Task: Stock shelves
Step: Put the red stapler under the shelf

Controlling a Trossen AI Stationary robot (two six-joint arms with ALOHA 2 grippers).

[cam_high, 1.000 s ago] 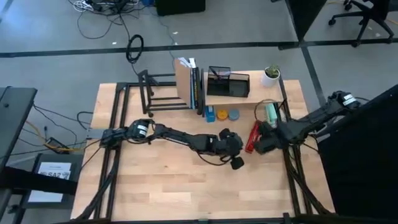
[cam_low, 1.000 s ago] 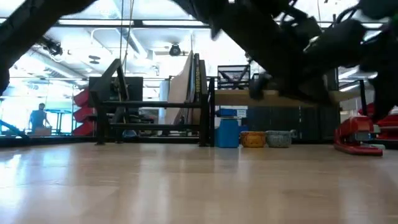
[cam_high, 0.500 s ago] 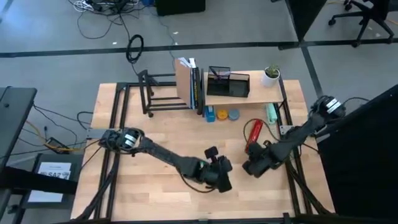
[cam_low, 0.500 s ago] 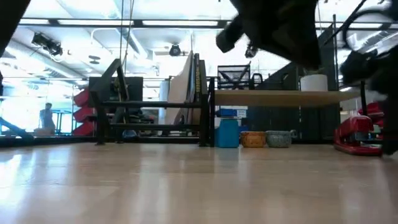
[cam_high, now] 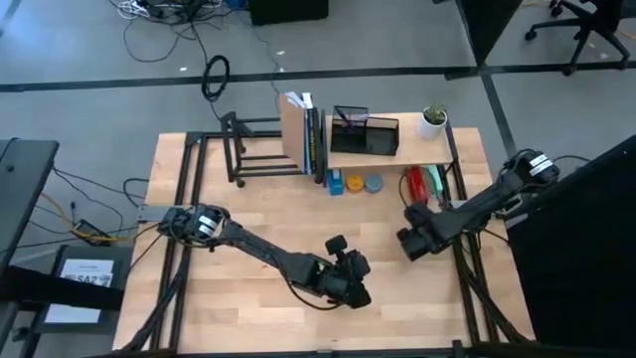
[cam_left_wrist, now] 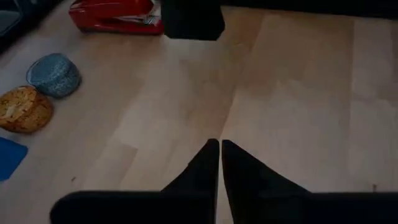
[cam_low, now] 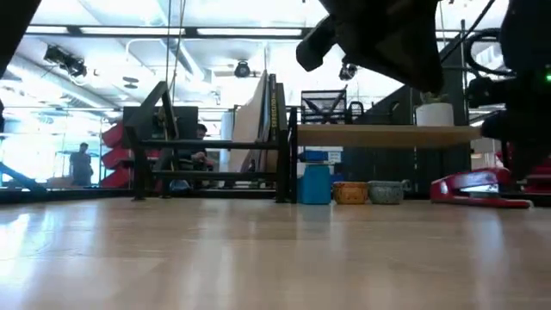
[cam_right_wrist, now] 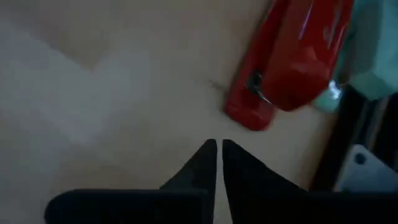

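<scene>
Pale wooden counter (cam_high: 248,308) stretches bare at the near edge. Over its near middle hangs the left gripper (cam_high: 350,278), its dark fingers (cam_left_wrist: 208,165) clenched together on nothing. To the right and a little farther, the right gripper (cam_high: 415,239) hovers with its fingers (cam_right_wrist: 205,163) likewise pressed shut and empty. Just beyond it lies a glossy red stapler (cam_high: 416,184), beside a mint-green object (cam_high: 433,182). Farther back stands the light wooden plank shelf on thin black legs (cam_high: 397,157), with small round tins (cam_high: 364,183) and a blue box (cam_high: 337,183) beneath it; to its left is the black metal-tube rack (cam_high: 260,149), holding upright books (cam_high: 303,134).
</scene>
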